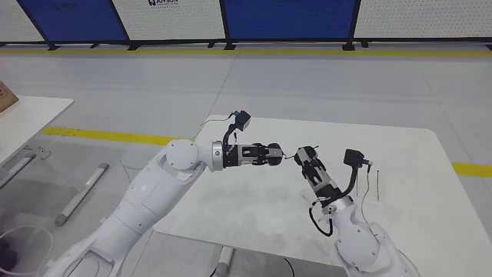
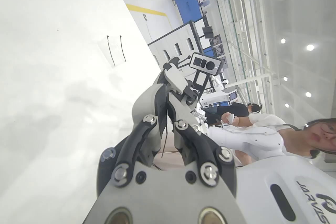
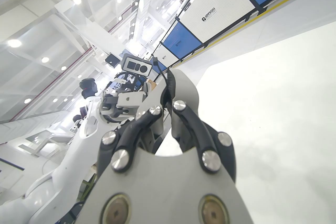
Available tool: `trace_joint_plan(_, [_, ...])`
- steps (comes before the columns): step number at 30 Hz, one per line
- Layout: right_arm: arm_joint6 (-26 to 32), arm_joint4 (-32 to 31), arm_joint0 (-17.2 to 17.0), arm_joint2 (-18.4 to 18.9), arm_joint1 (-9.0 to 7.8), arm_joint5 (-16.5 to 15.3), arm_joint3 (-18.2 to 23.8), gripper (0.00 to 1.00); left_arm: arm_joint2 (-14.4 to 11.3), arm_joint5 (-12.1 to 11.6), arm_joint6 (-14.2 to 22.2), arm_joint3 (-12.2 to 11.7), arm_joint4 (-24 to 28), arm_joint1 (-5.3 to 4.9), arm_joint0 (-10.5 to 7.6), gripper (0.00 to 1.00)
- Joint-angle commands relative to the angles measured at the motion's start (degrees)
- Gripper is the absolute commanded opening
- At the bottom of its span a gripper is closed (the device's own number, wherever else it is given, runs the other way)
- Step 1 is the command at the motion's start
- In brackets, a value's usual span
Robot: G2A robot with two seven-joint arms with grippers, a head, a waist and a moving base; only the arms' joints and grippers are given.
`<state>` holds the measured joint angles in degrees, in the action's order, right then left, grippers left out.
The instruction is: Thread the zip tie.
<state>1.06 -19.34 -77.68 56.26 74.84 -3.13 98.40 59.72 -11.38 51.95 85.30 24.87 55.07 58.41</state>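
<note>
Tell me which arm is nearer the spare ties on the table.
Right. The right gripper lies between the ties and the left gripper, which is farther off.

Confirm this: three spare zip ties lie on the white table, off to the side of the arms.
Wrong count: two spare zip ties lie on the white table, off to the side of the arms. The left wrist view shows both.

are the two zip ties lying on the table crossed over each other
No, one tie lies beside the other tie on the table, roughly parallel, with a clear gap between them.
</note>
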Motion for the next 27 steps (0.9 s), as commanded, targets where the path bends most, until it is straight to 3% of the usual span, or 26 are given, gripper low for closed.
trace_joint_plan(1, [0.16,0.49,0.18,0.11,0.12,-0.24,-0.38,0.0,0.0,0.0,0.0,0.0,0.0,0.0,0.0,0.0])
trace_joint_plan(27, [-0.77,-0.2,-0.92,1.6,0.39,-0.7,0.49,0.0,0.0,0.0,0.0,0.0,0.0,0.0,0.0,0.0])
